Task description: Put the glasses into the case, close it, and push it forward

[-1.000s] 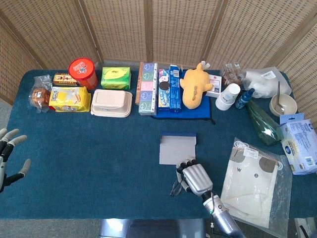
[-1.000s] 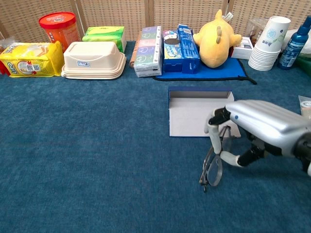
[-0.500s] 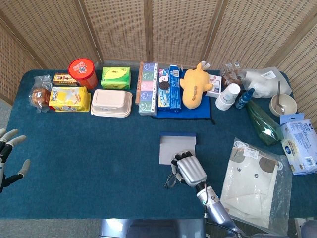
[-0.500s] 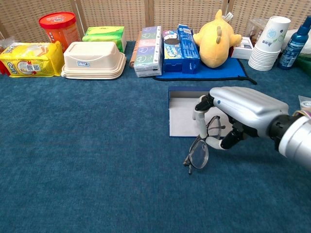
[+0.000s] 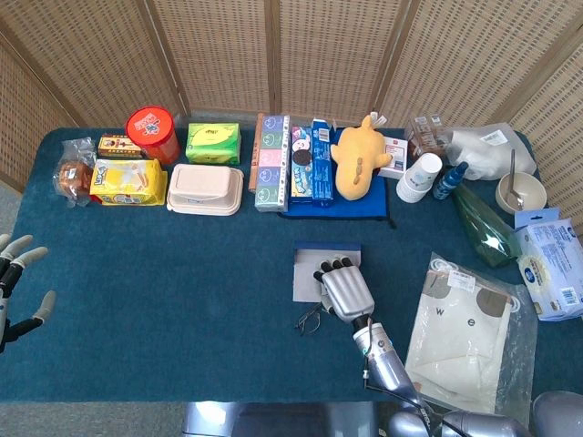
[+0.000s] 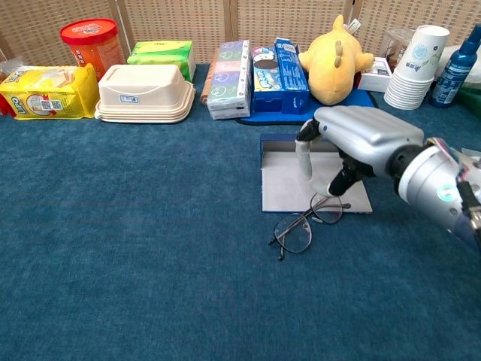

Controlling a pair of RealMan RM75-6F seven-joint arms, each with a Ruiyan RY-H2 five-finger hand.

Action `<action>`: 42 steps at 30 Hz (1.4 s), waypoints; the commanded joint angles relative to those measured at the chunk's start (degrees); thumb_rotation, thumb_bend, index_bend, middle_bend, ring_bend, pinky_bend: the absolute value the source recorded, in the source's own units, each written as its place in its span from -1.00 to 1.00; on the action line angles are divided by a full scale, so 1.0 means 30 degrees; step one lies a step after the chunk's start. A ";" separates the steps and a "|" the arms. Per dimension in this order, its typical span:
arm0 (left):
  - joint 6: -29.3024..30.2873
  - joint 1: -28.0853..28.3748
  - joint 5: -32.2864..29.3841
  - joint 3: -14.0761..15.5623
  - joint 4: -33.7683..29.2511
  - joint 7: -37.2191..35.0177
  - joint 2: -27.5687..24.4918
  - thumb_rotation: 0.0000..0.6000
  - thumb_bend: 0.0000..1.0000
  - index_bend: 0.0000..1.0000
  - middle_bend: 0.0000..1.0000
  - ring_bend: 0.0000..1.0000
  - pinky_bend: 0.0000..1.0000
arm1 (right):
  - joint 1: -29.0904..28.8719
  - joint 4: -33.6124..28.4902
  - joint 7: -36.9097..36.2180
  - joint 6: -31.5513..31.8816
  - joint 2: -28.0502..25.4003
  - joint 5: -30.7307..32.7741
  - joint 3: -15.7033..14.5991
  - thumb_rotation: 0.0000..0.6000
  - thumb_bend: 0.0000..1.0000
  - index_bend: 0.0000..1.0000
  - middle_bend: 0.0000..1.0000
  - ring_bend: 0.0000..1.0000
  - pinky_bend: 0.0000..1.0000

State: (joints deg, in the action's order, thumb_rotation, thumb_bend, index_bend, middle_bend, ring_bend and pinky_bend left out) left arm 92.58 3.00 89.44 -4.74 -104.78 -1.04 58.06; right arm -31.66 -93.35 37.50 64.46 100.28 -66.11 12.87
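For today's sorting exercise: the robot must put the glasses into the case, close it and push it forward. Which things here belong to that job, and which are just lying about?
Belong to the job:
glasses
open case
right hand, over the case

Just lying about:
yellow plush toy
red canister
stack of paper cups
cream lunch box
left hand, idle and open at the table edge

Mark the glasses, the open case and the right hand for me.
glasses [image 6: 294, 232], chest view, on the left lens.
open case [image 6: 284, 194], chest view, on its bare grey inside.
right hand [image 6: 353, 139], chest view, on the silver back of the hand.
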 commanded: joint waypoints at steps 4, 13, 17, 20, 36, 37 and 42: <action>0.0184 -0.0064 0.0123 -0.0012 -0.0030 0.0064 -0.0064 1.00 -0.33 -0.57 -0.73 -0.93 -1.00 | -0.0623 -0.0107 -0.0012 -0.0017 -0.0367 0.0436 0.0705 1.00 -0.39 0.11 -0.32 -0.45 -0.53; 0.0289 -0.0117 0.0413 0.0086 -0.0234 0.0266 -0.0163 1.00 -0.33 -0.57 -0.74 -0.93 -1.00 | -0.1120 -0.2646 0.1212 -0.1420 -0.2335 0.1372 -0.0572 1.00 -0.33 -0.29 -0.57 -0.74 -0.53; 0.0458 -0.0175 0.0600 0.0103 -0.0338 0.0311 -0.0247 1.00 -0.33 -0.57 -0.74 -0.94 -1.00 | -0.1550 -0.3241 0.1862 -0.2091 -0.2711 0.1643 -0.1396 1.00 -0.30 -0.35 -0.60 -0.79 -0.54; 0.0568 -0.0253 0.0659 0.0139 -0.0367 0.0277 -0.0311 1.00 -0.33 -0.57 -0.74 -0.94 -1.00 | -0.1693 -0.3329 0.1980 -0.2050 -0.2621 0.1620 -0.1792 1.00 -0.30 -0.34 -0.60 -0.79 -0.54; 0.0965 -0.0528 0.0877 0.0222 -0.0335 0.0098 -0.0506 1.00 -0.33 -0.57 -0.75 -0.95 -1.00 | -0.1996 -0.2014 0.1105 -0.2085 -0.2210 0.0506 -0.3153 1.00 -0.30 -0.29 -0.58 -0.79 -0.54; 0.0972 -0.0524 0.0898 0.0217 -0.0342 0.0102 -0.0503 1.00 -0.33 -0.57 -0.75 -0.95 -1.00 | -0.2012 -0.1927 0.1027 -0.2102 -0.2205 0.0492 -0.3168 1.00 -0.30 -0.29 -0.58 -0.79 -0.54; 0.1044 -0.0529 0.0968 0.0185 -0.0380 0.0156 -0.0470 1.00 -0.33 -0.57 -0.76 -0.95 -1.00 | -0.2205 -0.1063 0.0183 -0.2293 -0.2082 0.0196 -0.2971 1.00 -0.31 -0.28 -0.57 -0.78 -0.54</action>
State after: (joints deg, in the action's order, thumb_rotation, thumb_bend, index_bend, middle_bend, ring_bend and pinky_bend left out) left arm 95.71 1.42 92.34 -4.19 -105.92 -0.57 56.65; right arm -38.03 -97.24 38.72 57.84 93.89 -65.19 3.71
